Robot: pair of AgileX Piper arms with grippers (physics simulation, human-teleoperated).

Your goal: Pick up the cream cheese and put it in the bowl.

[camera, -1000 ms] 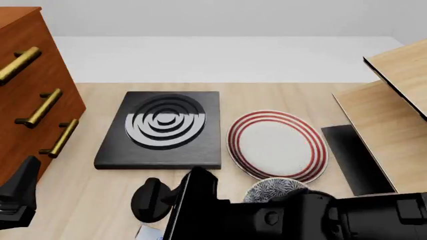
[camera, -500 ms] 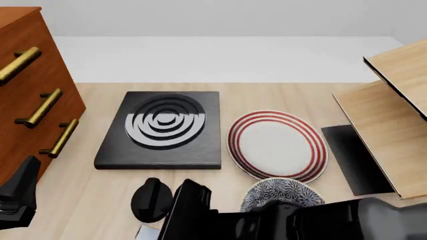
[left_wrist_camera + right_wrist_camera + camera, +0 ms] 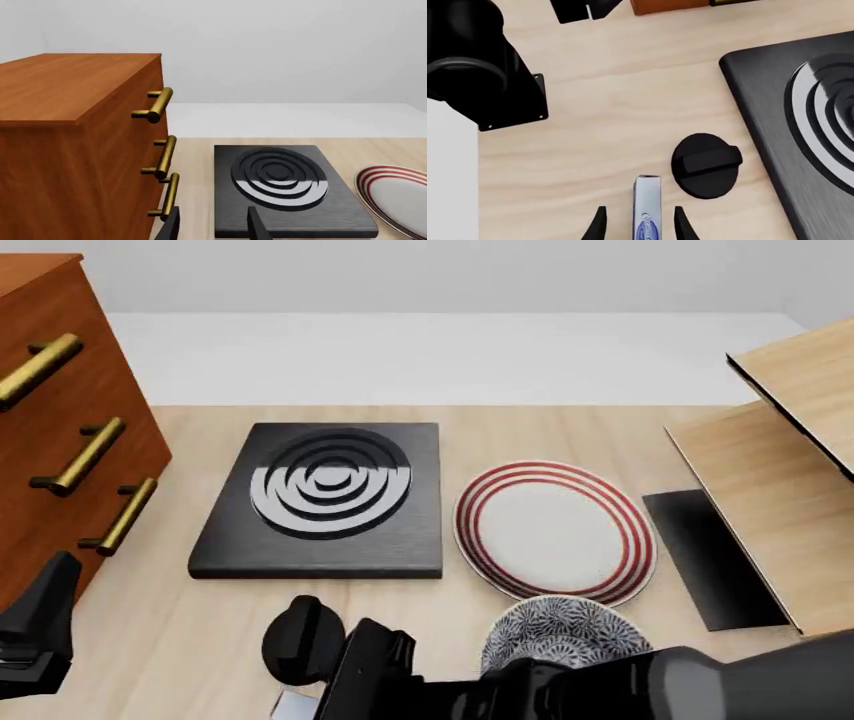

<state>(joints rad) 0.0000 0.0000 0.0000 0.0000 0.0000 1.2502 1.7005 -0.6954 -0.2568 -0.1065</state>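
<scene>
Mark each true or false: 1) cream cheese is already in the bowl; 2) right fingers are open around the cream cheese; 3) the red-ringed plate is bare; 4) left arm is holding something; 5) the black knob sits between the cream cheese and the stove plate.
1) False: the cream cheese lies on the table, not in the bowl.
2) True: the right gripper is open, one finger on each side of it.
3) True: the plate holds nothing.
4) False: the left gripper is open with nothing between its fingers.
5) True: the knob sits beside the stove plate.
</scene>
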